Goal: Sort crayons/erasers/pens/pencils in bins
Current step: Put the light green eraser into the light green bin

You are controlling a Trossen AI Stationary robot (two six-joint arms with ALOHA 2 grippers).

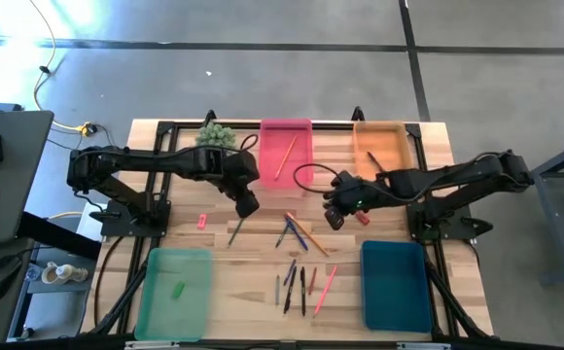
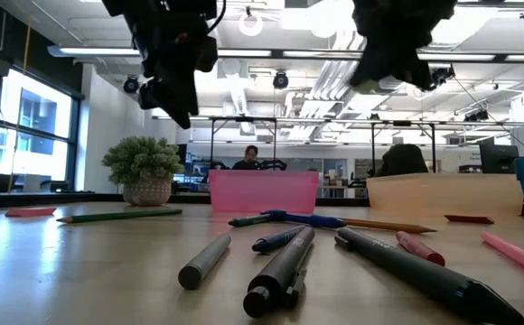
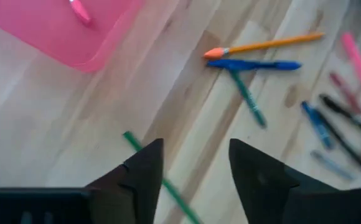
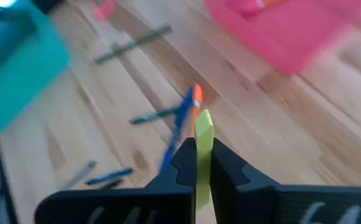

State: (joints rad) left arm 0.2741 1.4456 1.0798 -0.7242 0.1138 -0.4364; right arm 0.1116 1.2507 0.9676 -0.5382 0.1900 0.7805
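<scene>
While the left gripper [image 1: 246, 205] hangs with fingers apart above the dark green pencil [image 1: 234, 231] lying on the tabletop, the right gripper [image 4: 202, 163] is clamped on a yellow-green eraser [image 4: 203, 140], near the table's middle. Bins: pink bin [image 1: 286, 146] and orange bin [image 1: 383, 146] along the far edge, the pink one holding an orange pencil [image 1: 285, 156]; light green bin [image 1: 175, 292] and teal bin [image 1: 395, 284] along the near edge. Loose pens [image 1: 294, 287] and pencils lie between them.
</scene>
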